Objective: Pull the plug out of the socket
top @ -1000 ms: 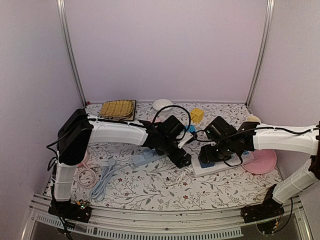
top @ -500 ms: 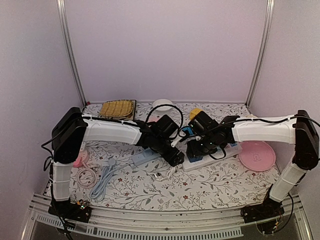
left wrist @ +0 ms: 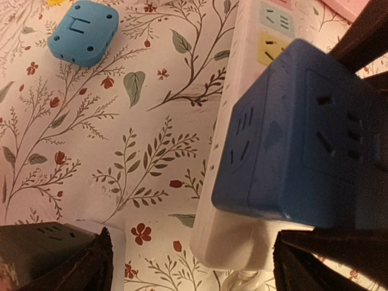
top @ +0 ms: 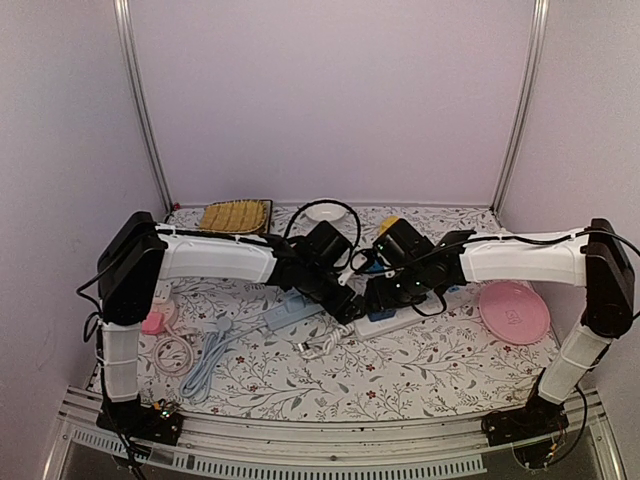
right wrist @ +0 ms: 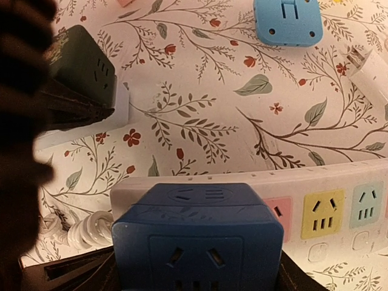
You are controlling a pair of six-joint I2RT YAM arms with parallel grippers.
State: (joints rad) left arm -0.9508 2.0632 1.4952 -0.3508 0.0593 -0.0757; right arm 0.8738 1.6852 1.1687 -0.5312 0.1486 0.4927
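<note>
blue plug (right wrist: 197,233) in white pwr strip (right wrist: 315,180), r gripper (right wrist: 194,270) gripping it.

Robot lab booth: plain lilac panels (top: 330,100) and metal posts (top: 140,110) are standing behind and beside the floral-covered desk (top: 400,375), an aluminium rail (top: 330,452) is running along its near edge, two arm bases (top: 140,420) are sitting there.

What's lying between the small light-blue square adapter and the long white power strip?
Only bare floral tablecloth separates adapter and strip, in the right wrist view.
</note>
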